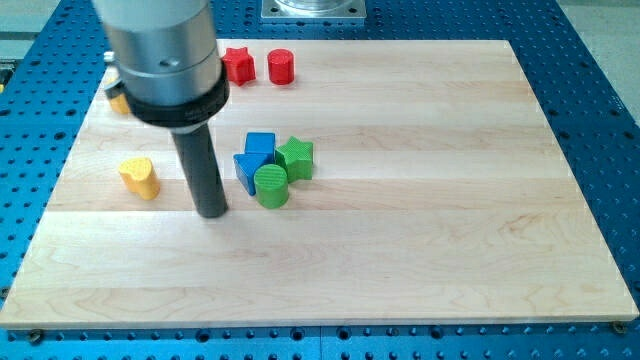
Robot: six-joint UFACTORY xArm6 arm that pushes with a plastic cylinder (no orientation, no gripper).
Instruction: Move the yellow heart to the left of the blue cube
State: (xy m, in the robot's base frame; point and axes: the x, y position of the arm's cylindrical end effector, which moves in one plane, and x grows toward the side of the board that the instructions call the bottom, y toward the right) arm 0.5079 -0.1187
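Observation:
The yellow heart (140,177) lies on the wooden board (420,250) at the view's left. The blue cube (260,146) sits near the board's middle, touching a second blue block (246,170) below it. My tip (212,213) rests on the board between the yellow heart and the blue blocks, a little lower in the view than both, touching neither. The rod rises from the tip to a grey cylinder housing at the view's top left.
A green cylinder (271,186) and a green star-like block (296,157) crowd the blue blocks on their right. A red star (238,65) and a red cylinder (282,67) stand near the view's top. A yellow block (119,100) peeks out behind the housing.

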